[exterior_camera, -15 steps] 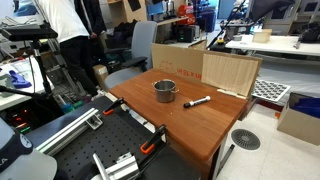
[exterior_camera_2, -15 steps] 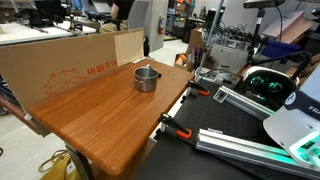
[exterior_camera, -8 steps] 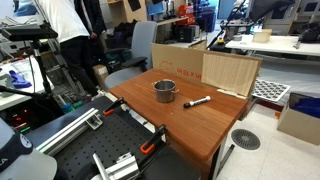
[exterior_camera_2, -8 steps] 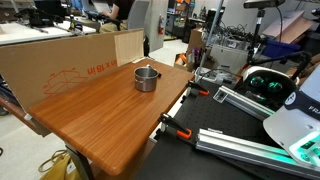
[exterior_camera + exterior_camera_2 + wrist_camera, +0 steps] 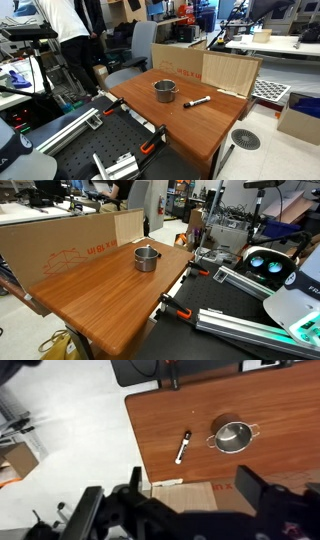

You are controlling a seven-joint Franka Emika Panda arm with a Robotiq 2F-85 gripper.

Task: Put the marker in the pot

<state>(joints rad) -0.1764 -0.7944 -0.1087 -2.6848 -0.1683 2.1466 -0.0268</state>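
Pot (image 5: 165, 91), one, marker (image 5: 197, 101), one, apart on table (image 5: 190, 125)

Bright, even indoor light; wrist view's foreground perhaps slightly blurred.

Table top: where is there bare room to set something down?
Free: in an exterior view, the wide stretch of table in front of the pot, along the cardboard wall. Also the strip between marker and table edge. Busiest where pot and marker sit, apart, near the cardboard.
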